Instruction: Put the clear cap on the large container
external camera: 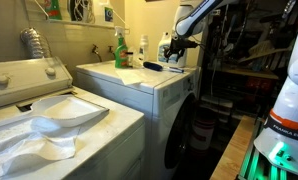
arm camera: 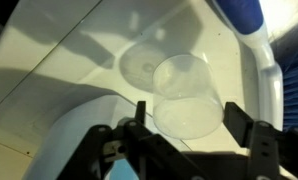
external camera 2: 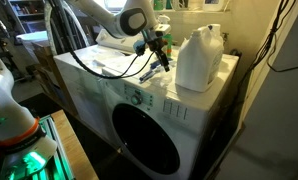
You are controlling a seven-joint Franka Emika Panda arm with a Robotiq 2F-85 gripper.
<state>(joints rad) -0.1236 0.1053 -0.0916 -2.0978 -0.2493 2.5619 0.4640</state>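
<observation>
The clear cap (arm camera: 185,92) is a small see-through cup on the white washer top (arm camera: 69,60), seen from above in the wrist view. My gripper (arm camera: 187,118) is open and straddles it, with a small gap between each finger and the cap. The large container (external camera 2: 199,58), a whitish jug with a handle, stands on the washer just beside the gripper (external camera 2: 157,55); a blue scrub brush shows at the right edge of the wrist view (arm camera: 257,40). In an exterior view the gripper (external camera: 173,52) hangs over the far end of the washer; I can make out the jug there.
A green spray bottle (external camera: 120,48) and a small white bottle (external camera: 143,46) stand at the back of the washer top. A dark flat object (external camera: 154,66) lies near the gripper. A second machine (external camera: 49,110) with a white cloth stands nearer the camera. The washer's front edge (external camera 2: 139,92) drops off.
</observation>
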